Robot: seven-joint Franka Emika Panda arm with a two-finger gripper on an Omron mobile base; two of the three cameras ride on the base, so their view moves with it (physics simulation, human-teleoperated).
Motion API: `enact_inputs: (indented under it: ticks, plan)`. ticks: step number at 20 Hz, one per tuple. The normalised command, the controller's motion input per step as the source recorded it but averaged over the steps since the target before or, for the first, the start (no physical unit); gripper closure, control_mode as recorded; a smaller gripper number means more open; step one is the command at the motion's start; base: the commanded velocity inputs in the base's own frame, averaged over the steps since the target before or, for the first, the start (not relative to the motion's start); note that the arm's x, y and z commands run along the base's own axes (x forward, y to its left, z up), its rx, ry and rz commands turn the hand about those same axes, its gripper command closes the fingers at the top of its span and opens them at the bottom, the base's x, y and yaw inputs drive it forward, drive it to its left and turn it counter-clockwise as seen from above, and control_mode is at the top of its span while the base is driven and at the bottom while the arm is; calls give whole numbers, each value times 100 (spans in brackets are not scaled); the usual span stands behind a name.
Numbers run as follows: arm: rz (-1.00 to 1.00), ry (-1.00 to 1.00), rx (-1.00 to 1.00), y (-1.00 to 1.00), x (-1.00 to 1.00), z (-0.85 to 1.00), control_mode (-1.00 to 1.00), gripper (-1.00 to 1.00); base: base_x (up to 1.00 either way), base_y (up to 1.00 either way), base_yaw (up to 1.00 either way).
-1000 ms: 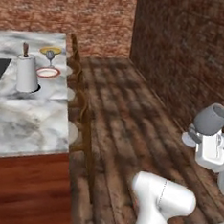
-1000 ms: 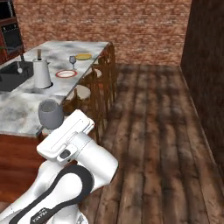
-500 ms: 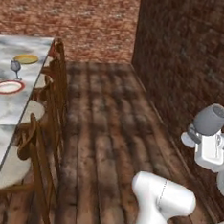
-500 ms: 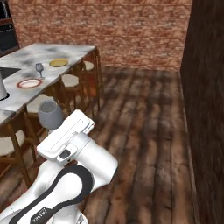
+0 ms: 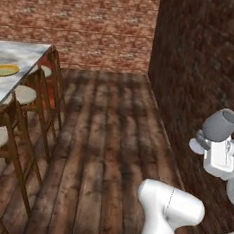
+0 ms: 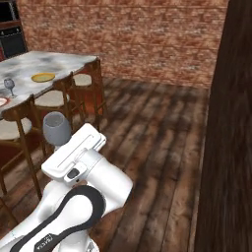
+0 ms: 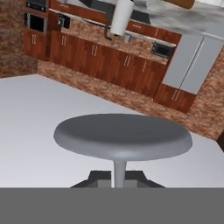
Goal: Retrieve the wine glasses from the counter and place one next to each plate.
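Observation:
My gripper (image 5: 216, 144) is shut on the stem of one wine glass (image 5: 221, 123), held upright at my right side, high over the wooden floor. From the other side, the same wine glass (image 6: 56, 129) stands above the gripper (image 6: 60, 147). In the hand view its round foot (image 7: 122, 135) spreads just past the gripper (image 7: 118, 180). A second wine glass (image 6: 9, 86) stands on the marble island beside the orange-red plate (image 6: 2, 102). Farther along the island lies the yellow plate (image 5: 5, 70), also the yellow plate (image 6: 43, 77). The counter is in the hand view.
The marble island (image 6: 59, 64) is at the left with round wooden stools (image 5: 21, 95) along its near side. Open plank floor (image 5: 102, 138) lies ahead, a dark brick wall (image 5: 203, 71) on the right. The rolled-over hand view has a paper towel roll (image 7: 121, 17) and reddish-brown cabinets (image 7: 109, 61).
The whole picture has shifted: the base has driven and turned, so the island has slid off to the left. The glass stays in the shut gripper, and the arm keeps its pose.

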Motion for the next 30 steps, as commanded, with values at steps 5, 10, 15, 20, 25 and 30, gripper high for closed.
enact_inputs:
  ticks: [5, 10, 15, 20, 25, 30]
  plan:
    - [0, 0, 0, 0, 0, 0, 100, 100, 100, -84, 31]
    - [0, 0, 0, 0, 0, 0, 100, 100, 100, -69, 33]
    - [0, 0, 0, 0, 0, 0, 100, 100, 100, -40, 54]
    - [0, 0, 0, 0, 0, 0, 100, 100, 100, -24, 75]
    - [0, 0, 0, 0, 0, 0, 100, 100, 100, -32, 77]
    - [0, 0, 0, 0, 0, 0, 100, 100, 100, -60, 67]
